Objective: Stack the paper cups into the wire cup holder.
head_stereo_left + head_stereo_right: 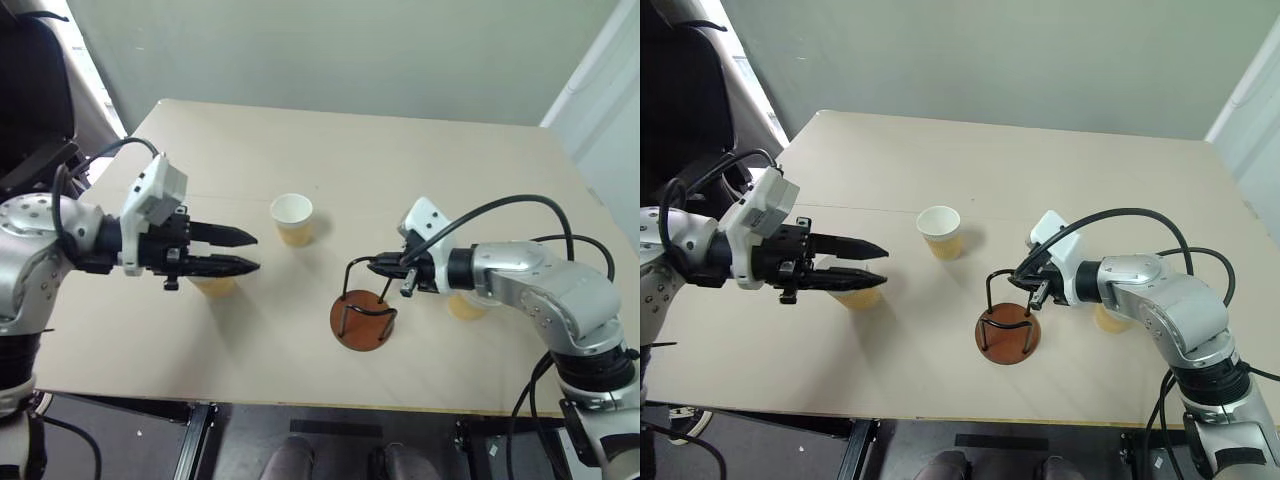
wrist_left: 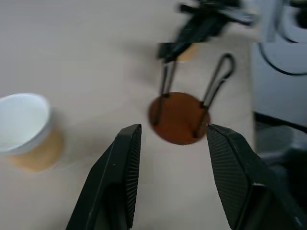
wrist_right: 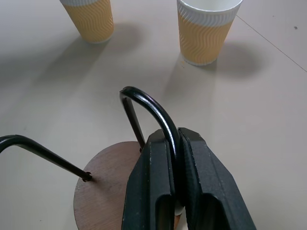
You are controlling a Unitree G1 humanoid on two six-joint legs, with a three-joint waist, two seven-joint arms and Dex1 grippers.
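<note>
Both head eyes look forward and down over the counter point(image 1: 300, 150) from its near edge. The left wrist camera faces right, toward the wire cup holder point(image 2: 180, 115). The right wrist camera sits close over the same holder, facing left.

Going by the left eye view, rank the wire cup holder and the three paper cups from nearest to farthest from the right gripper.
From the right gripper:
1. Wire cup holder, its wire loop clamped in the gripper.
2. Cup behind the right forearm.
3. Cup at the table's middle.
4. Cup beneath the left gripper, farthest.
</note>
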